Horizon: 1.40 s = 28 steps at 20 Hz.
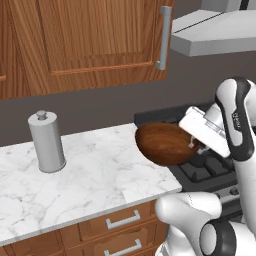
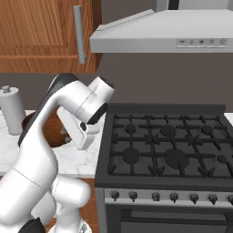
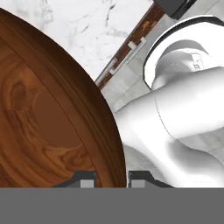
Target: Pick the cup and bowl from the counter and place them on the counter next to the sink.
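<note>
The dark reddish-brown bowl [image 1: 165, 144] hangs tilted on its side above the right end of the white marble counter [image 1: 95, 175], beside the stove. My gripper [image 1: 194, 145] is shut on the bowl's rim from the right. In the hand view the bowl [image 3: 48, 127] fills the left side, and my gripper [image 3: 112, 180] has one fingertip on each side of its rim. In the right base view part of the bowl [image 2: 53, 133] peeks out behind my arm. The cup and the sink are out of view.
A paper towel roll on a holder stands on the counter at the left. The black gas stove [image 2: 168, 145] adjoins the counter's right end under a grey hood [image 2: 164, 32]. Wooden wall cabinets [image 1: 85, 40] hang above, and drawers [image 1: 120, 222] run below the counter.
</note>
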Motion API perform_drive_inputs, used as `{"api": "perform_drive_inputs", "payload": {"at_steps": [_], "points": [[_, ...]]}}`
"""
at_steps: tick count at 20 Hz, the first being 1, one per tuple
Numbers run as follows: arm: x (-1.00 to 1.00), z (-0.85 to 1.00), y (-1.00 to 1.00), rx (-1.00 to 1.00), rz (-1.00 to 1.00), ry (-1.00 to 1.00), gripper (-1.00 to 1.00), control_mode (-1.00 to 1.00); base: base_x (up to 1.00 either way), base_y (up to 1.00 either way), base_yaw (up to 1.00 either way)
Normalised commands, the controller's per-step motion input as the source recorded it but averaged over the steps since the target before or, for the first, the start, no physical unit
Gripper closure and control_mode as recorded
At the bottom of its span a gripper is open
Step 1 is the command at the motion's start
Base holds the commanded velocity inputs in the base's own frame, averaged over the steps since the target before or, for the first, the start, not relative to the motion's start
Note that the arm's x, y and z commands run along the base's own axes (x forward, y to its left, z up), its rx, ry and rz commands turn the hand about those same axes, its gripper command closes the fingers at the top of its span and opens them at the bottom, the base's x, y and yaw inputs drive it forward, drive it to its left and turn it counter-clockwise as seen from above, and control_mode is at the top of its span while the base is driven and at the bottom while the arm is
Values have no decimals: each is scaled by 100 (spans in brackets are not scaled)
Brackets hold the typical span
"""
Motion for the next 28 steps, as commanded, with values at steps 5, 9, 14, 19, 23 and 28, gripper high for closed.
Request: {"api": "perform_drive_inputs", "payload": {"at_steps": [5,9,14,19,23,28], "points": [[-36,20,0,-2,0,-13,100,-100,0,0,0],[19,12,1,-9,0,-9,100,-100,0,0,0],[20,0,0,-11,0,0,100,-100,0,0,0],[0,0,0,0,0,0,100,-100,0,0,0],[0,0,0,0,0,0,100,-100,0,0,0],[0,0,0,0,0,0,100,100,0,0,0]]}}
